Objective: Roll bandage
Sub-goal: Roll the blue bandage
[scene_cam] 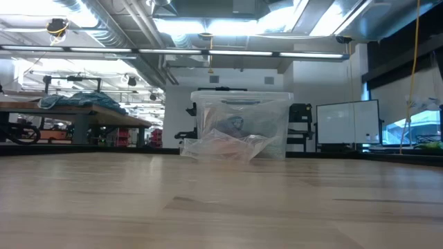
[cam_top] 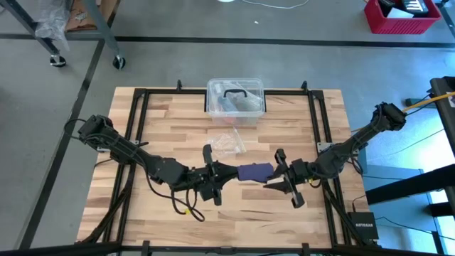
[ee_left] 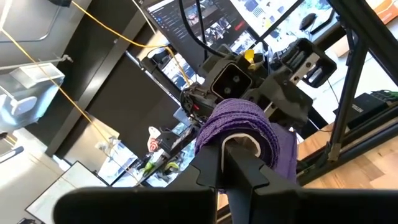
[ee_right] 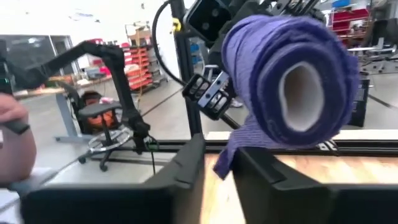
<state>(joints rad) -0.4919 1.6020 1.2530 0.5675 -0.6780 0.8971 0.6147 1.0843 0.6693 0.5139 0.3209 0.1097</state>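
The dark purple bandage (cam_top: 254,172) is wound into a short thick roll held between my two grippers, above the near middle of the wooden table (cam_top: 178,121). My left gripper (cam_top: 231,173) is at the roll's left end. My right gripper (cam_top: 279,178) is at its right end. The right wrist view shows the roll (ee_right: 280,62) end on, with a pale core (ee_right: 303,93) and a loose tail hanging below it. The left wrist view shows the roll (ee_left: 239,121) on top of my own fingers. The low view shows neither the bandage nor the arms. My left gripper is shut at the roll's left end (ee_left: 249,140), coming level from the table's left along the roll's axis. One dark finger (ee_left: 245,171) runs up into the pale core; the roll hides the other. The roll sits clear of the table. My right gripper is partly open and opening, its two fingers apart around the bandage's loose tail (ee_right: 231,152), coming roughly level from the table's right. The tail drops slack from the underside of the roll into the narrow gap. The roll stands above and beyond the fingers.
A clear plastic box with a black handle (cam_top: 236,99) stands at the table's far middle and also shows in the low view (scene_cam: 239,121). A crinkled clear wrapper (cam_top: 227,144) lies just in front of it. Black frame rails (cam_top: 142,128) run along the table's left and right.
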